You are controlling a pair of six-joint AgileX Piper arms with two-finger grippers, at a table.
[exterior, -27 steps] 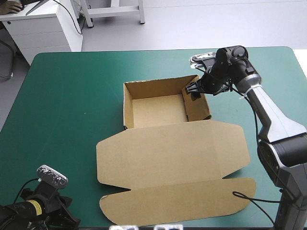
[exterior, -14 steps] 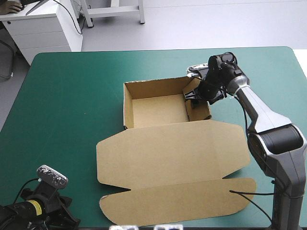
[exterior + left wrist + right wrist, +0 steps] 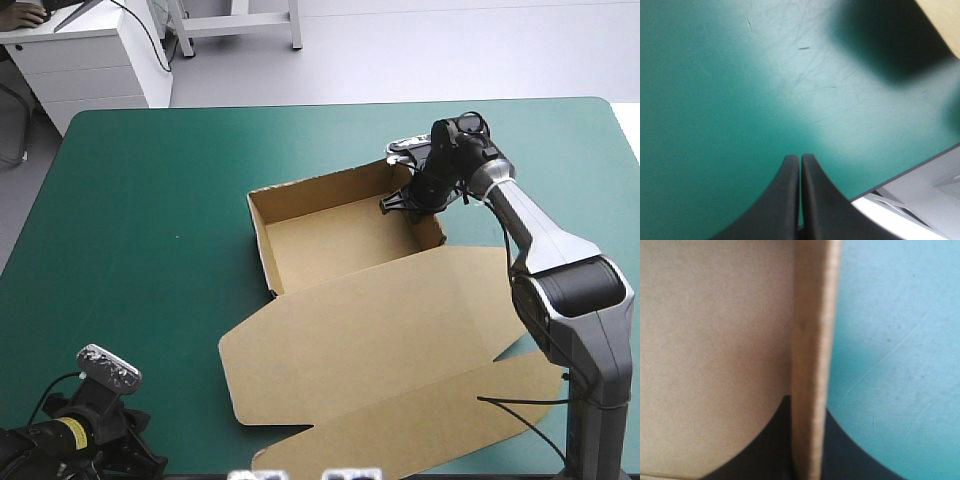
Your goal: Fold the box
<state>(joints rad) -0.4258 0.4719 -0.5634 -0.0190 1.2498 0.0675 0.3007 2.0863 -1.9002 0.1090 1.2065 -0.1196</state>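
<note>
At right wall of box [image 3: 330,240], R fingers [image 3: 765,440] clamp it; L fingers [image 3: 785,200] clenched above bare table.

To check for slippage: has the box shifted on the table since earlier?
Yes. The box has turned, its lid swinging toward the right edge of the table.

Right end effector [image 3: 402,203] on right wall of open brown box [image 3: 325,238]

I see pale grey floor [image 3: 430,50] across upper frame | white drawer cabinet [image 3: 90,65] upper left | white frame legs [image 3: 240,20] top centre
</note>
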